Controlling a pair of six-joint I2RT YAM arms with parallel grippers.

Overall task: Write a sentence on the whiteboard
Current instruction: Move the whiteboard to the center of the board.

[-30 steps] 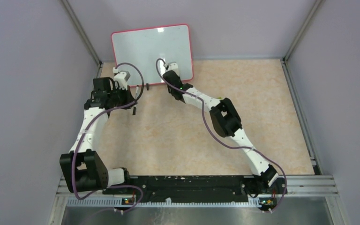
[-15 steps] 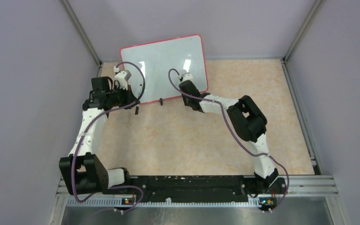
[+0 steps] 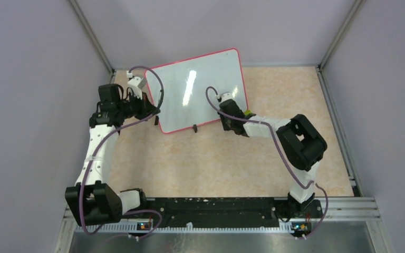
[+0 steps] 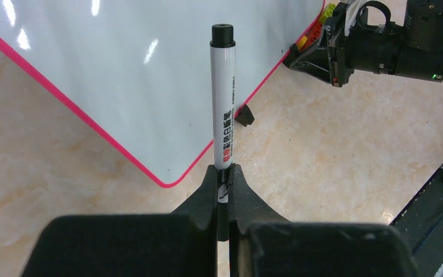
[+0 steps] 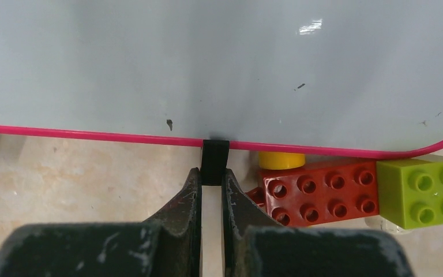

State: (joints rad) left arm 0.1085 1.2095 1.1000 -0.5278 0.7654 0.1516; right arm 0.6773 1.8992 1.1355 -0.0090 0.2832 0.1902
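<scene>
My left gripper (image 4: 224, 179) pinches a marker (image 4: 222, 104) pointing to 12 o'clock. My right gripper (image 5: 210, 184) clamps the whiteboard (image 5: 150, 57) by its black foot (image 5: 214, 160), with toy bricks (image 5: 323, 193) at 3 o'clock.

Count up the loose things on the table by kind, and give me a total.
whiteboard: 1
marker: 1
toy bricks: 3 (red, green, yellow, partly hidden under the board)
Total: 5

The left arm (image 3: 99, 148) and right arm (image 3: 266, 129) had white links between blocky black joint housings (image 3: 306, 143). A purple cable (image 3: 160, 95) looped along each, down to a black base rail (image 3: 205, 204) at the bottom edge. The right gripper's (image 5: 210, 174) black fingers (image 5: 180, 212) bore pale scuffs.
</scene>
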